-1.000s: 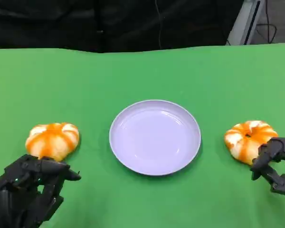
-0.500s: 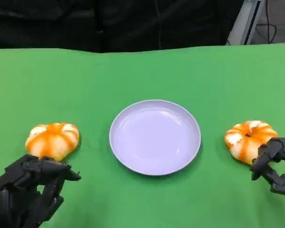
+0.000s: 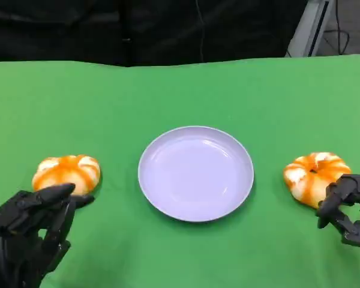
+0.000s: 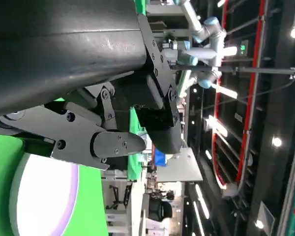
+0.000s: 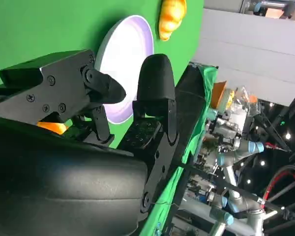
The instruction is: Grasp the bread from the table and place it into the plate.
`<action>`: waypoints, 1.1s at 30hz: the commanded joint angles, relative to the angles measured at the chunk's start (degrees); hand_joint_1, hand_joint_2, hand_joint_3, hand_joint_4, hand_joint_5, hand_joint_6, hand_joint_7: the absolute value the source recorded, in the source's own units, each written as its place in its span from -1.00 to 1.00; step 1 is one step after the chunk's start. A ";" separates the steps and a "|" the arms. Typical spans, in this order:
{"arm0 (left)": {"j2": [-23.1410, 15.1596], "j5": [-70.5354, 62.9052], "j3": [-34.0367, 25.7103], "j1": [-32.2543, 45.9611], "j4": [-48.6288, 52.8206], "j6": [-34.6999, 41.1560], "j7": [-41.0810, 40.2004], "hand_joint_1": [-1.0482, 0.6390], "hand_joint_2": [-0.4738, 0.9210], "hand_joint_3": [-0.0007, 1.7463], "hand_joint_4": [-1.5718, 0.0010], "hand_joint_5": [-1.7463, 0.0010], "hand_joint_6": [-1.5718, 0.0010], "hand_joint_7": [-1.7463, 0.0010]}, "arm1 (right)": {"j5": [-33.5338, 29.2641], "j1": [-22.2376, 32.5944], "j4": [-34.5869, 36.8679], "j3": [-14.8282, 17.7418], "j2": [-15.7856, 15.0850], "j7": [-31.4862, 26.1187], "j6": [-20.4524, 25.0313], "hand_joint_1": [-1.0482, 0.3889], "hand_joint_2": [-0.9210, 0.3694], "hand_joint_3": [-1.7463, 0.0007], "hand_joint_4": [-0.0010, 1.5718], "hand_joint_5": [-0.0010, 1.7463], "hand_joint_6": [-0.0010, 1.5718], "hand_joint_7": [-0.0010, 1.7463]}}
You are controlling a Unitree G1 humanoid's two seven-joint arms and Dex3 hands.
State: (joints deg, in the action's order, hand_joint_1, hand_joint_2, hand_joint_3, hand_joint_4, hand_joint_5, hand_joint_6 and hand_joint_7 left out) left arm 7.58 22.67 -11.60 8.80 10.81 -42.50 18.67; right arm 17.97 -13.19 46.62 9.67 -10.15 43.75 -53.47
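Bread [image 3: 66,174] and plate [image 3: 195,173] lie on green table [image 3: 186,90]; both hands empty, fingers half-curled.

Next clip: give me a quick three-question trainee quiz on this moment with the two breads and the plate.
1. True or false: a bread already lies in the plate.
2. Which bread lies nearest the left hand? A: left bread B: right bread
3. Fill in: the table is covered in ___ cloth.

Key: 1 false, the plate holds nothing. 2 A, its fingers reach just in front of it; the right hand sits beside the right bread. 3 green.
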 commanded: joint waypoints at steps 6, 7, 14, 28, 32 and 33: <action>-1.91 0.38 -0.86 -0.78 0.54 -1.33 0.89 -0.08 1.00 -0.80 -0.14 0.97 -0.06 1.00 | 0.45 -0.17 0.06 0.20 -0.60 0.17 0.57 0.65 -0.66 0.03 0.11 0.65 0.19 0.14; -2.24 -0.19 -0.98 -0.84 0.66 -1.62 0.86 -0.09 1.00 -0.82 -0.12 0.98 -0.04 1.00 | -0.07 -0.18 0.24 0.18 -0.64 -0.27 -0.01 0.64 -0.66 0.03 0.11 0.65 0.19 0.14; -4.64 -6.65 -3.19 -3.10 5.07 -7.30 -1.14 -0.29 1.00 -0.88 0.04 1.00 0.29 1.00 | -0.94 -0.12 0.46 0.13 -0.80 -0.83 -0.56 0.64 -0.66 0.04 0.11 0.66 0.18 0.17; -9.18 -29.95 -7.15 -5.67 8.81 -12.74 -16.81 -0.36 0.96 -0.98 0.16 1.00 0.36 1.00 | -0.73 0.24 0.02 0.02 -0.48 -0.82 -0.36 0.63 -0.68 0.08 0.11 0.65 0.17 0.17; -11.60 -39.25 -7.57 -6.09 8.71 -11.74 -23.12 -0.35 0.94 -1.00 0.20 1.00 0.37 1.00 | -0.19 0.18 0.10 0.03 -0.42 -0.23 -0.11 0.65 -0.69 0.08 0.11 0.64 0.18 0.16; -12.41 -42.48 -7.65 -6.08 8.54 -11.27 -25.20 -0.35 0.94 -1.00 0.21 1.00 0.37 1.00 | -0.11 0.20 0.10 0.02 -0.42 -0.14 0.04 0.64 -0.69 0.08 0.11 0.64 0.18 0.15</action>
State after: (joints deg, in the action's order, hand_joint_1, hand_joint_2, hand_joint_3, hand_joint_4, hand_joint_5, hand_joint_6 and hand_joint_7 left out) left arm -2.31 -13.90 -18.52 3.13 19.42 -54.85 -2.04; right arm 17.13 -13.17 46.83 9.53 -10.08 43.26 -53.64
